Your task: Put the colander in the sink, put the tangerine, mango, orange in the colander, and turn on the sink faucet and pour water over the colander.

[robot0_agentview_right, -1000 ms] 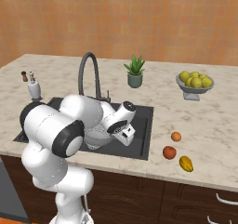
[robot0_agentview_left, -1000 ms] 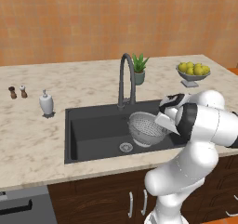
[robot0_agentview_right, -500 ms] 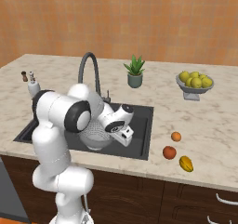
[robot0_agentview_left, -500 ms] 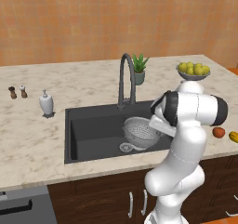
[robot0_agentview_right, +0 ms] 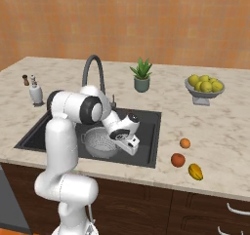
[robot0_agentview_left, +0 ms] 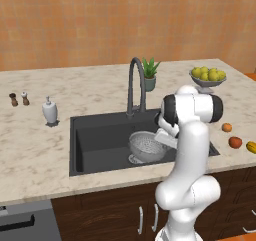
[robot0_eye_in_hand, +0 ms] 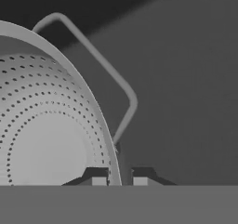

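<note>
The silvery pierced colander [robot0_agentview_left: 145, 146] [robot0_agentview_right: 99, 142] [robot0_eye_in_hand: 46, 125] sits low inside the dark sink [robot0_agentview_left: 95, 140] [robot0_agentview_right: 149, 124], upright, near the drain. My gripper [robot0_eye_in_hand: 119, 179] [robot0_agentview_left: 166, 138] [robot0_agentview_right: 126, 142] is shut on its right rim, one fingertip inside the bowl and one outside, beside its wire handle [robot0_eye_in_hand: 111, 79]. The tall dark faucet [robot0_agentview_left: 134, 80] [robot0_agentview_right: 93, 68] arches behind it with a dry spout. On the counter to the right lie the tangerine [robot0_agentview_left: 227, 127] [robot0_agentview_right: 184, 143], the orange [robot0_agentview_left: 235, 142] [robot0_agentview_right: 178, 160] and the mango [robot0_agentview_left: 251, 146] [robot0_agentview_right: 195, 171].
A footed bowl of yellow fruit [robot0_agentview_left: 207, 77] [robot0_agentview_right: 204, 87] and a potted plant [robot0_agentview_left: 149, 75] [robot0_agentview_right: 141, 77] stand behind the sink. A white soap dispenser [robot0_agentview_left: 49, 111] [robot0_agentview_right: 35, 92] and two small shakers [robot0_agentview_left: 18, 99] are at the left.
The arm's upper links have swung upright. The colander, still held, has moved a little left and lower into the sink.
</note>
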Motion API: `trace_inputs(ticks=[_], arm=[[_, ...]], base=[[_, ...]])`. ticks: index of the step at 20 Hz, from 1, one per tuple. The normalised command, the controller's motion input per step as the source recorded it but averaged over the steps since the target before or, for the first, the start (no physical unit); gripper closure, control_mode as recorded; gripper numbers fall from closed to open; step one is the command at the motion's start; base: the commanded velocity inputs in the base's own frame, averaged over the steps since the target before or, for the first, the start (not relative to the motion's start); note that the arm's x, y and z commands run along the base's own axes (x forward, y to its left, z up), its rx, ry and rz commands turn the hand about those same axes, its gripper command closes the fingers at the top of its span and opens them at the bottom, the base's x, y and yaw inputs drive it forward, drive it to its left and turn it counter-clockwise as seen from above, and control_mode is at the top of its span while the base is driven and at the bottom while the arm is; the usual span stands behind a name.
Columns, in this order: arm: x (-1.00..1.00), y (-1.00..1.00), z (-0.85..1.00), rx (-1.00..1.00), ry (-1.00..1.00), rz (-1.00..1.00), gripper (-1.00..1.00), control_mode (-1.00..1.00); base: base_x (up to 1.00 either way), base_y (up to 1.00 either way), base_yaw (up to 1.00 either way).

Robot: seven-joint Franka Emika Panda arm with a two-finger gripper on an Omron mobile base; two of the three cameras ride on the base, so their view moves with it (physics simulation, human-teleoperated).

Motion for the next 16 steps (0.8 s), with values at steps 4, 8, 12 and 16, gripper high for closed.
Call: trace_inputs(ticks=[4, 8, 12, 16], arm=[[0.37, 0.02, -0.51, 0.0, 0.0, 0.01, 1.0, -1.0], [0.25, 0.03, -0.42, 0.0, 0.0, 0.01, 1.0, -1.0], [0.13, 0.1, -0.29, 0.0, 0.0, 0.0, 1.0, -1.0], [0.0, 0.19, -0.01, 0.0, -0.02, 0.0, -1.0, -1.0]], base=[[0.0, 0.0, 0.0], [0.0, 0.0, 0.0], [0.0, 0.0, 0.0], [0.0, 0.0, 0.0]])
